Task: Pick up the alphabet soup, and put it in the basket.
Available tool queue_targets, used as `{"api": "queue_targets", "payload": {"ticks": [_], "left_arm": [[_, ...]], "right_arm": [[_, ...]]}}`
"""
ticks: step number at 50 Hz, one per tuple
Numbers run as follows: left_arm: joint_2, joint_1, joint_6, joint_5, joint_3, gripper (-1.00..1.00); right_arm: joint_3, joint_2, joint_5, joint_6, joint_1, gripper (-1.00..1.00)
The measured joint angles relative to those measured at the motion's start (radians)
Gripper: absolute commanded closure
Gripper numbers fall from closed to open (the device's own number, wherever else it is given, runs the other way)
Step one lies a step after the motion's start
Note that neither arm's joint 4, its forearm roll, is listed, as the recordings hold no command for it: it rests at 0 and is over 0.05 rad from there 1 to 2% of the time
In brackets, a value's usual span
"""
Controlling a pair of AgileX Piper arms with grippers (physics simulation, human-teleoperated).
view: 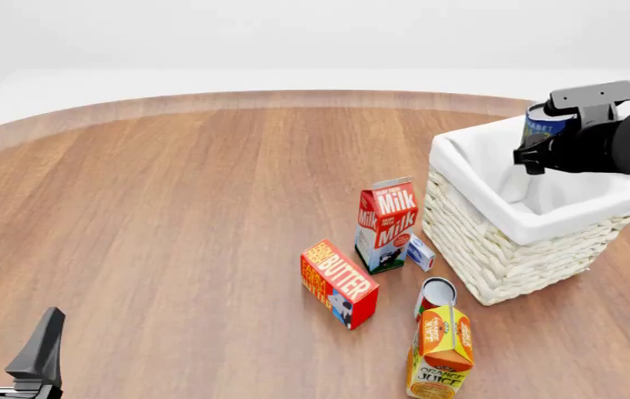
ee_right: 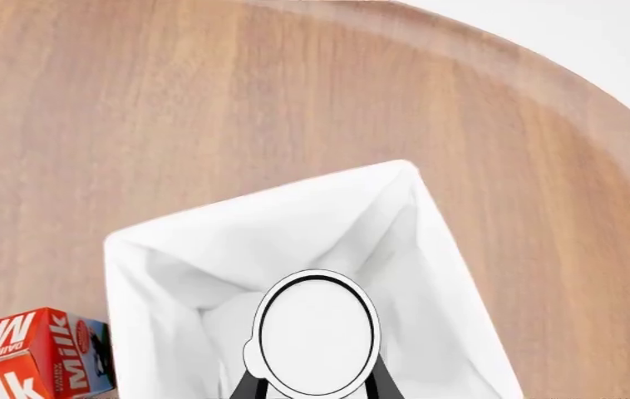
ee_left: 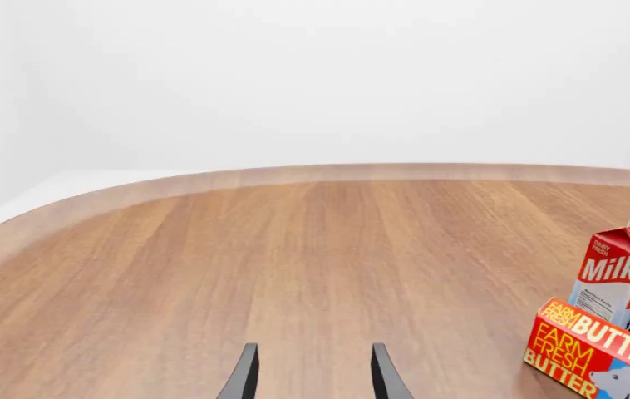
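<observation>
Now the right gripper (view: 548, 133) grips the blue-and-yellow alphabet soup can (ee_right: 317, 333) above the white wicker cloth-lined basket (view: 481, 241), left gripper (view: 10, 337) spread empty; an off-centre release risks clipping the rim.

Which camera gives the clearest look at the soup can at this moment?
The right wrist view: the soup can fills the lower middle, its pale end facing the camera, held in the right gripper above the basket. The front view shows only part of its label behind the arm. The left wrist view misses it.
</observation>
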Motion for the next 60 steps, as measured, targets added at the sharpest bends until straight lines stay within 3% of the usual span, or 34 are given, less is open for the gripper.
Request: {"api": "queue_targets", "payload": {"ticks": [60], "left_arm": [[0.0, 0.0, 0.0, 0.0, 0.0, -1.0]], "right_arm": [[0.005, 0.114, -0.015, -0.017, -0.009, 1.0]]}}
